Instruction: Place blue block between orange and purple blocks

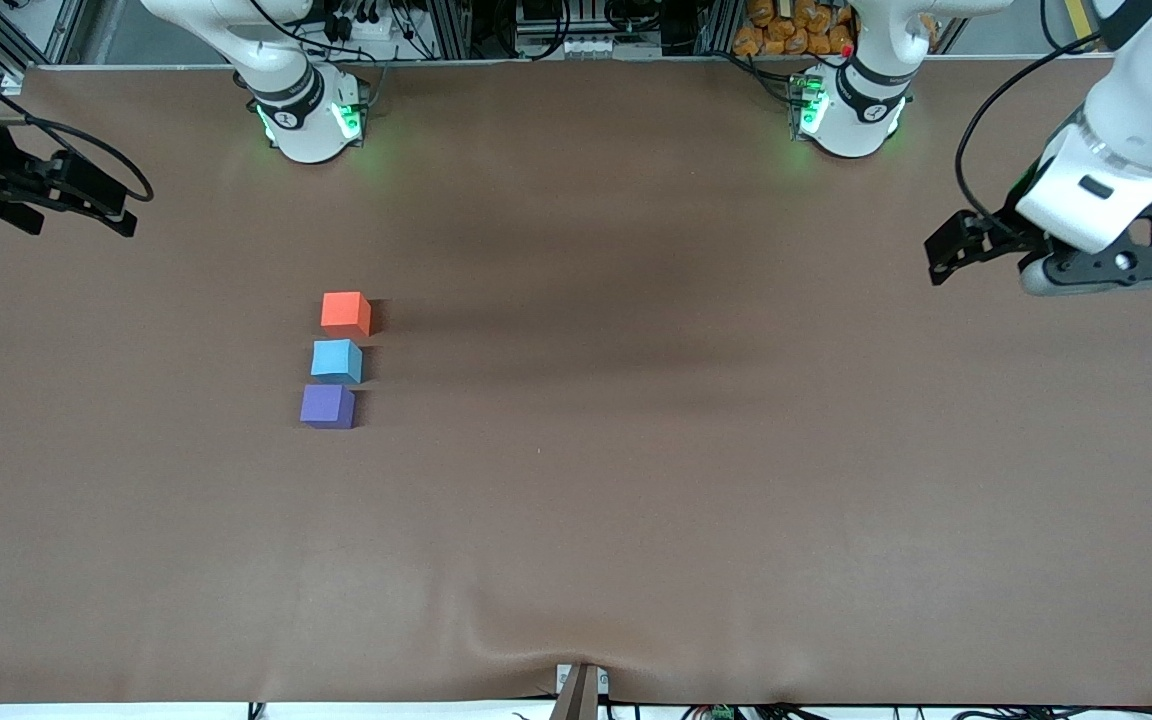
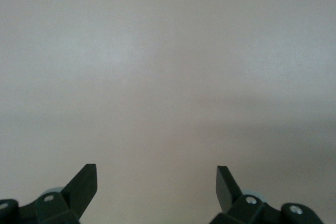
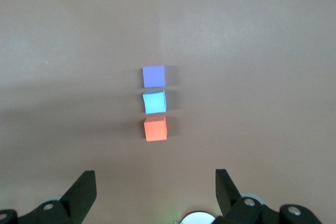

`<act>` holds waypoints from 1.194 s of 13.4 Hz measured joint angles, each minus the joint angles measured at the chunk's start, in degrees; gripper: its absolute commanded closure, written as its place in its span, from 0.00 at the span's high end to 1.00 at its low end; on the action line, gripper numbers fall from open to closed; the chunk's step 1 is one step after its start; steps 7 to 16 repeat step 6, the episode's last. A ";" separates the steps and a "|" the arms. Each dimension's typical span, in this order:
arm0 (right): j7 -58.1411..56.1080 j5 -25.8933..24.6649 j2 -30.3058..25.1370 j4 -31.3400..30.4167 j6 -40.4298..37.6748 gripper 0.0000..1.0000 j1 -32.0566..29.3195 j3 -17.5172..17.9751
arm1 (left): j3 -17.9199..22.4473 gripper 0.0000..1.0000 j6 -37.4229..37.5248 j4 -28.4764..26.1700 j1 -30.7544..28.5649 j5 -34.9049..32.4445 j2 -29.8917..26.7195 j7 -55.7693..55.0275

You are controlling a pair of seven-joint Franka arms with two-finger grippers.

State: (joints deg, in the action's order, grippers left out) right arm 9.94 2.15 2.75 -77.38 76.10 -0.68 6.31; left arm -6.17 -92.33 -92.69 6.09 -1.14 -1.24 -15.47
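Three small cubes sit in a short row on the brown table, toward the right arm's end. The orange block (image 1: 346, 312) (image 3: 155, 128) is farthest from the front camera and the purple block (image 1: 328, 406) (image 3: 154, 76) is nearest. The blue block (image 1: 337, 360) (image 3: 155, 102) lies between them, slightly turned, with narrow gaps on both sides. My right gripper (image 1: 86, 200) (image 3: 156, 177) hangs open and empty over the table at the right arm's end, apart from the row. My left gripper (image 1: 948, 255) (image 2: 156, 174) hangs open and empty over bare table at the left arm's end.
The two arm bases (image 1: 311, 120) (image 1: 846, 115) stand along the table edge farthest from the front camera, with cables and racks next to them. The brown table cover (image 1: 636, 450) has a wrinkle (image 1: 536, 640) near a bracket (image 1: 581, 690) at the front edge.
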 measured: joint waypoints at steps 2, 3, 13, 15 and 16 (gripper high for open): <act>-0.05 0.00 -1.06 -2.53 0.86 1.00 0.82 -2.01 | 0.00 1.00 2.16 0.18 -0.11 0.00 -0.29 0.59; -0.19 0.03 -1.45 -3.34 0.95 1.00 0.91 -2.85 | 0.01 1.00 3.06 0.64 -0.12 0.00 -0.29 1.27; -0.29 0.05 -2.35 -4.05 1.46 1.00 1.36 -3.30 | 0.11 1.00 5.67 1.68 -0.18 0.00 -0.29 2.60; -0.29 0.05 -2.35 -4.05 1.46 1.00 1.36 -3.30 | 0.11 1.00 5.67 1.68 -0.18 0.00 -0.29 2.60; -0.29 0.05 -2.35 -4.05 1.46 1.00 1.36 -3.30 | 0.11 1.00 5.67 1.68 -0.18 0.00 -0.29 2.60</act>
